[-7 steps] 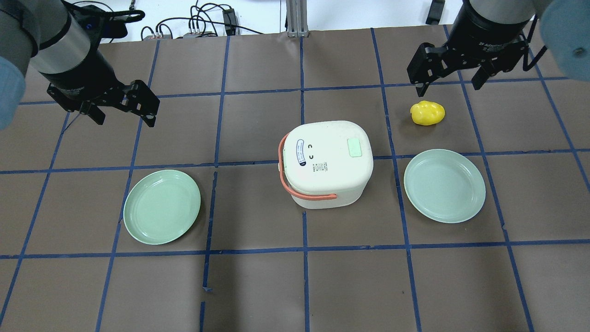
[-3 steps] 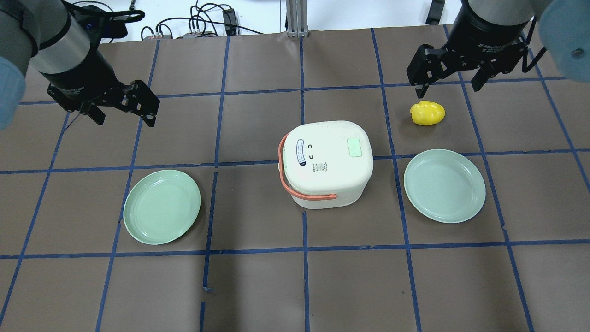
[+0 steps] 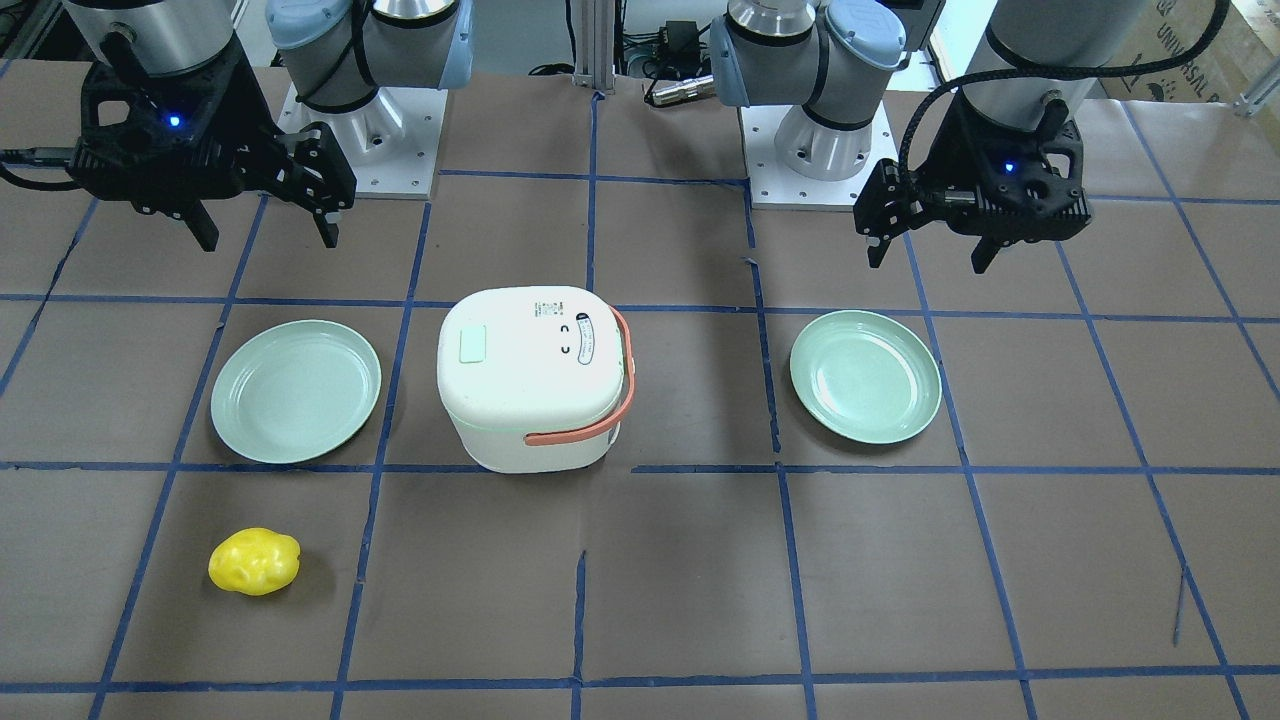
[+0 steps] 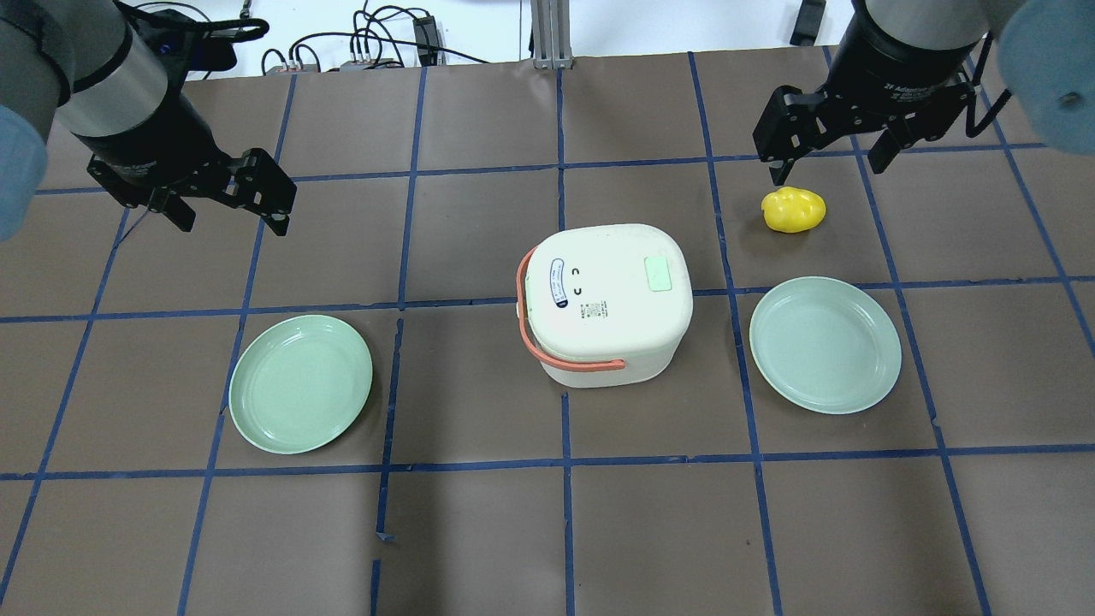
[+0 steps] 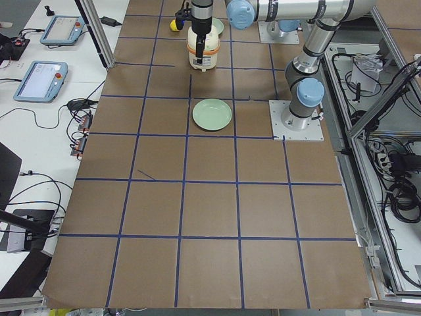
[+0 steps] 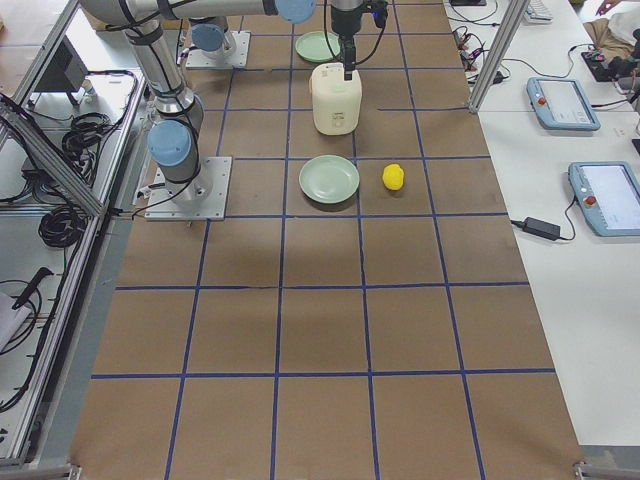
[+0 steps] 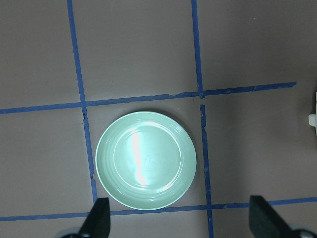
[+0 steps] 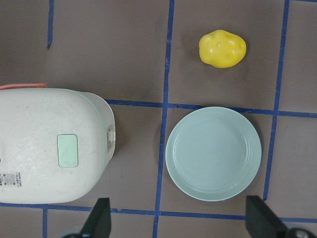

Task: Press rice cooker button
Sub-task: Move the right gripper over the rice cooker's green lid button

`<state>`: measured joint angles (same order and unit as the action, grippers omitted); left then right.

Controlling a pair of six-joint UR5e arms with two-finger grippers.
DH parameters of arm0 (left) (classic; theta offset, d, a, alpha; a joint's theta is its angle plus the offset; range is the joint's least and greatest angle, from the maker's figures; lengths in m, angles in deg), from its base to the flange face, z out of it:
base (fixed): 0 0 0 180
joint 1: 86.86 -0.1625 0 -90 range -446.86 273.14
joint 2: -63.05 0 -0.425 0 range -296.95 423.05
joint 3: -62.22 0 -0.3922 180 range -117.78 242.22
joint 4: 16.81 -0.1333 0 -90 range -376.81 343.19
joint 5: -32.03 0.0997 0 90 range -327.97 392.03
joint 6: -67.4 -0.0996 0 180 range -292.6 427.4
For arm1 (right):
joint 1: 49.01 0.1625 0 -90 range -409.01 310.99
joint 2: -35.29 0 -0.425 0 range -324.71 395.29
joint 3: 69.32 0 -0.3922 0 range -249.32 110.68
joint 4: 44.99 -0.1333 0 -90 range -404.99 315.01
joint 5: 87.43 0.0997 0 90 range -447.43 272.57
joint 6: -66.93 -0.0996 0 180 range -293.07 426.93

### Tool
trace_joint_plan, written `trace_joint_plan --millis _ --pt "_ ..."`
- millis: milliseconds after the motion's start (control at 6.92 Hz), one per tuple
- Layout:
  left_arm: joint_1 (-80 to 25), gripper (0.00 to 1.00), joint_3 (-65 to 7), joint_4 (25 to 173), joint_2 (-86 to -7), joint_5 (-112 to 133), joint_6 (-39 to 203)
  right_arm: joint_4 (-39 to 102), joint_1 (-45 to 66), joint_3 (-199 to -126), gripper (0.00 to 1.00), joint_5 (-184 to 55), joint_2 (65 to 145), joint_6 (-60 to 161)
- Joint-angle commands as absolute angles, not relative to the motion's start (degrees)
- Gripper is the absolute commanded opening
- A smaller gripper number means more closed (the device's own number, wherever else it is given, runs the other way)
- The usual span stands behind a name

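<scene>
The cream rice cooker [image 4: 603,329] with an orange handle stands at the table's middle, its lid shut. Its pale green button [image 4: 658,274] is on the lid's right side, and also shows in the front view [image 3: 472,344] and the right wrist view [image 8: 68,150]. My right gripper [image 4: 827,169] is open and empty, hovering high at the back right, well away from the cooker. My left gripper [image 4: 233,224] is open and empty, hovering at the back left. In the right wrist view the cooker [image 8: 29,119] lies left of the open fingers [image 8: 99,220].
A green plate [image 4: 299,383] lies left of the cooker and another green plate [image 4: 825,345] lies right of it. A yellow lumpy object [image 4: 794,210] sits behind the right plate, just below my right gripper. Blue tape lines grid the brown table.
My right gripper has shifted slightly and stays open. The left arm, the cooker and the plates have not moved.
</scene>
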<state>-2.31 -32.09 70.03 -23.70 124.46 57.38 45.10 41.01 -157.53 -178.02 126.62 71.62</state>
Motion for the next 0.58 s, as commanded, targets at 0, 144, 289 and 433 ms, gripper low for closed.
trace_joint_plan --millis 0,144,289,433 --pt "-2.31 1.00 -32.09 70.03 -23.70 124.40 57.38 41.78 41.42 -157.48 0.04 -177.52 126.69 71.42" --pt "-2.31 1.00 -32.09 70.03 -23.70 124.49 57.38 41.59 41.95 -157.39 0.04 -177.52 126.52 71.07" --pt "-2.31 1.00 -32.09 70.03 -23.70 124.40 57.38 41.85 43.43 -157.39 0.04 -177.43 126.26 70.89" --pt "-2.31 1.00 -32.09 70.03 -23.70 124.40 57.38 42.63 45.62 -157.65 0.04 -175.61 124.95 70.54"
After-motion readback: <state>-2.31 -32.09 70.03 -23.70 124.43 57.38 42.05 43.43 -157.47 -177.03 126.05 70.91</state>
